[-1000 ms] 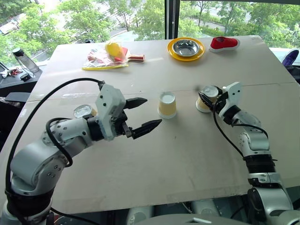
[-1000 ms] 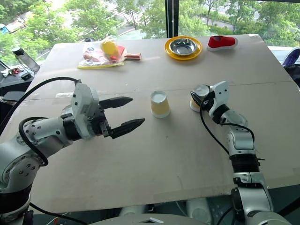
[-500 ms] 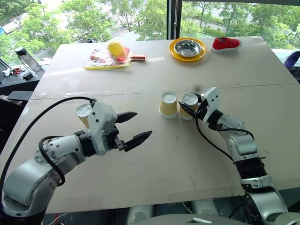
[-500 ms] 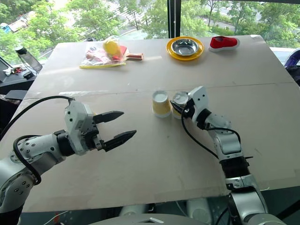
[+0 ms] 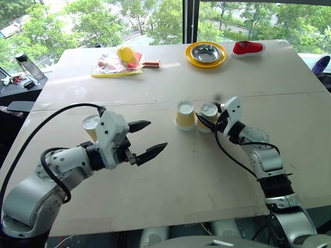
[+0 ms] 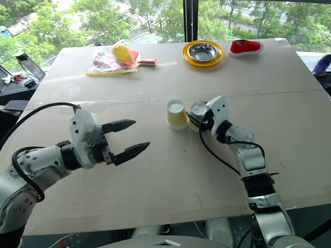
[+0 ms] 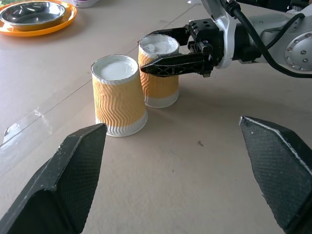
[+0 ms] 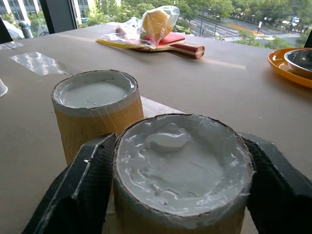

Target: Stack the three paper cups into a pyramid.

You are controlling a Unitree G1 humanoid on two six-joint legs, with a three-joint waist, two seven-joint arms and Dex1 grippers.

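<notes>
Moved: R gripper point(image 5: 207, 120) set cup point(image 5: 208, 117) beside 2nd cup point(image 5: 184, 115), jaws loosened; L gripper point(image 5: 148, 138) jaws wide.

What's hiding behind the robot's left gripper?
A third paper cup stands upside down on the table behind the left gripper. Its white base shows; the gripper's body covers most of its side.

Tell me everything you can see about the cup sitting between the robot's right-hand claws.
The cup is small and tapered, of ribbed yellow-orange paper with a white band at its foot. It stands upside down on the tabletop, its white base facing up and looking crinkled. It sits right beside a second upside-down cup, the two nearly touching. The right gripper has a black finger along each side of it; whether they press on it cannot be told.
</notes>
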